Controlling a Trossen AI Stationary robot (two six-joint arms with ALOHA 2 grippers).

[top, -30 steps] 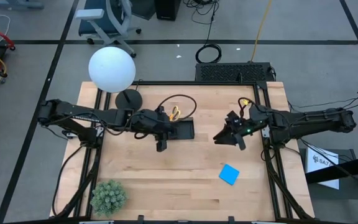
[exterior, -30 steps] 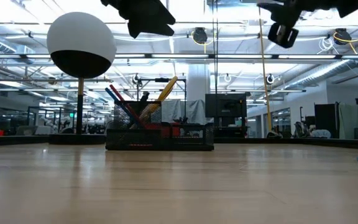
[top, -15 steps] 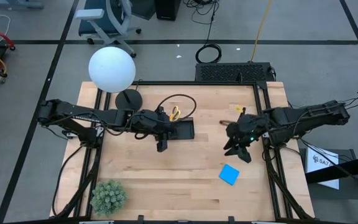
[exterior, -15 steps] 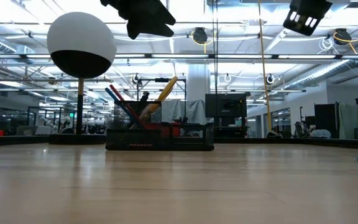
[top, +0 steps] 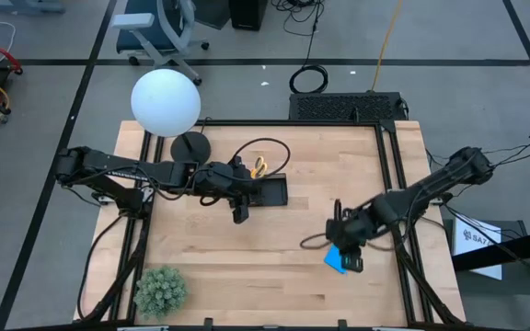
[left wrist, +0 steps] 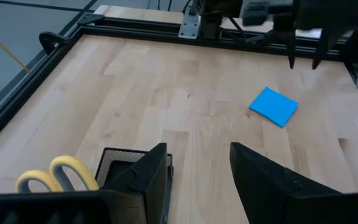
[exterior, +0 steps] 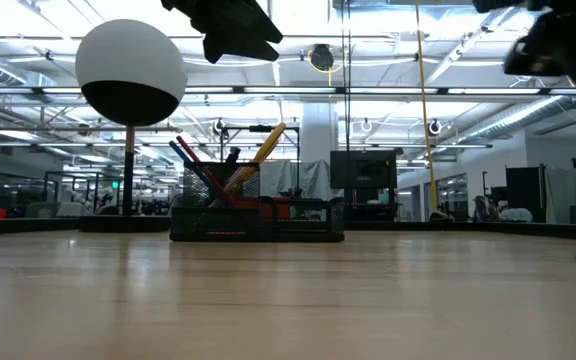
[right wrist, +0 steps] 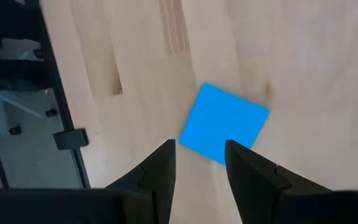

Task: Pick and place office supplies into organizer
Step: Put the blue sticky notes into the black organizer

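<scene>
The blue pad point(top: 339, 258) lies flat on the counter point(top: 247, 248), well apart from the organizer point(top: 267, 191), with the right pincer point(top: 347, 246) directly above it. In the right wrist view the pad point(right wrist: 224, 123) sits just ahead of the two fingers point(right wrist: 157, 168), tilted slightly to them, so the jaws line up roughly with its flat sides rather than across its diagonal. The right pincer is released, with a modest gap that looks narrower than the pad, and holds nothing. Whether it is touching the counter is hard to judge from above. The left pincer point(left wrist: 194, 171) hovers by the organizer point(left wrist: 120, 163), spread and empty, beside the scissors point(left wrist: 58, 174); the right arm is plainly nearer the pad.
</scene>
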